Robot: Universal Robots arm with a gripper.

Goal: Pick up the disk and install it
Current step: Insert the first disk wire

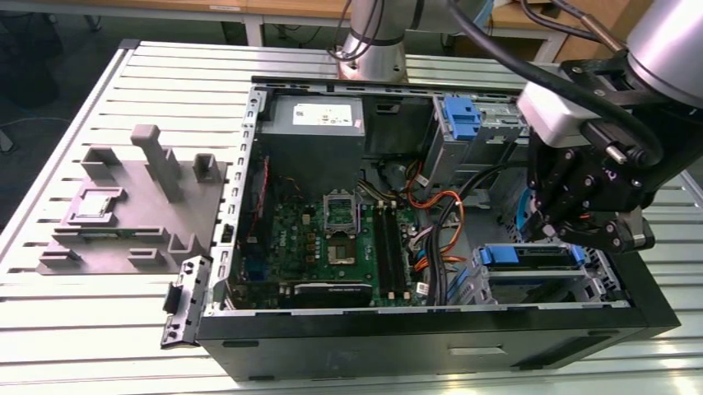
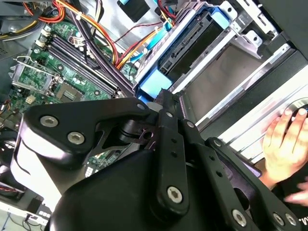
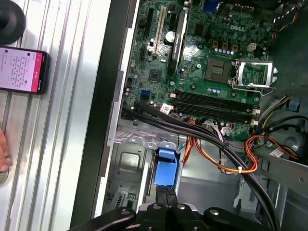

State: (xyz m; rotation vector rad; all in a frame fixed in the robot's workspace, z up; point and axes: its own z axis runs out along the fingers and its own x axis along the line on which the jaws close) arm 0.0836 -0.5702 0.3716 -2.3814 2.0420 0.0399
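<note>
The disk, framed by its blue carrier, sits in the metal drive bay at the front corner of the open computer case, on the exterior view's right. In the second wrist view the disk shows its dark connector edge inside the bay. My black gripper hangs right over that bay. In the first wrist view the gripper has its two fingers pressed together, tips against the carrier's blue tab. I see nothing clamped between them.
The motherboard and orange and black cables lie beside the bay. A second blue bracket sits at the far bay. A grey holder block stands on the exterior view's left. A person's hand and a phone rest on the table.
</note>
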